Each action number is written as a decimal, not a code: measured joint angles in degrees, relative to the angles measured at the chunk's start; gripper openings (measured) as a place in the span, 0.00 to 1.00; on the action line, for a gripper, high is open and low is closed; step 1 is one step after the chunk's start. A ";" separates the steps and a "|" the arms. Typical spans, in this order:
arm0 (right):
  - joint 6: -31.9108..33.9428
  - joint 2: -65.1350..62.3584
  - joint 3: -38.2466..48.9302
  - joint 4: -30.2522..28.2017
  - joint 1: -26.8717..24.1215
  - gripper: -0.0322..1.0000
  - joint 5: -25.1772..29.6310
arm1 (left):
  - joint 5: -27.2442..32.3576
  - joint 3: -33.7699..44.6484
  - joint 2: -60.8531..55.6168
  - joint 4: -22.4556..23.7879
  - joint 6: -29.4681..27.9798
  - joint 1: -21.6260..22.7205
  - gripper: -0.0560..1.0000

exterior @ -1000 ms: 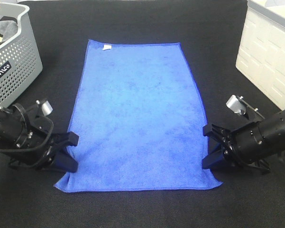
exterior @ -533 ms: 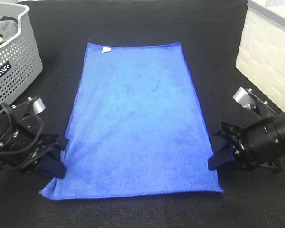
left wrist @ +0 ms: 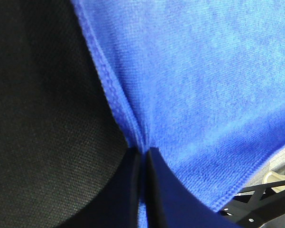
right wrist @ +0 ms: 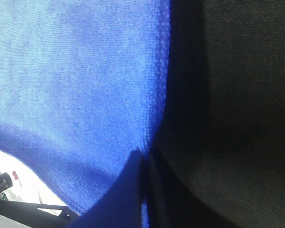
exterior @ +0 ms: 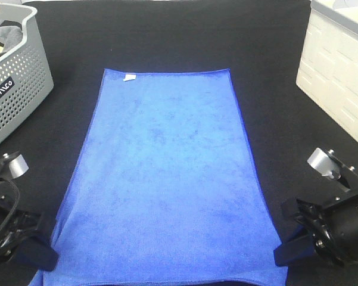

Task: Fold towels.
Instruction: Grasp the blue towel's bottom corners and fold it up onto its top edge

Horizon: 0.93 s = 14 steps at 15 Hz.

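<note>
A blue towel (exterior: 164, 179) lies spread flat on the black table (exterior: 167, 36), its near edge at the table's front. A small white label (exterior: 130, 77) sits at its far left corner. My left gripper (exterior: 44, 257) is shut on the towel's near left corner; the left wrist view shows the jaws closed on the blue hem (left wrist: 143, 156). My right gripper (exterior: 281, 257) is shut on the near right corner; the right wrist view shows the jaws closed on the hem (right wrist: 144, 159).
A grey perforated basket (exterior: 15, 71) with cloth inside stands at the far left. A white quilted box (exterior: 336, 65) stands at the far right. Black table surface lies around the towel.
Both grippers have pulled back toward the table's front edge and apart, dragging the towel nearer. The near end is now stretched wider and flatter.
</note>
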 joint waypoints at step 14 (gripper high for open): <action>16.33 11.40 -38.04 -16.39 0.11 0.03 6.36 | -3.44 -27.56 10.37 3.72 -6.07 0.23 0.06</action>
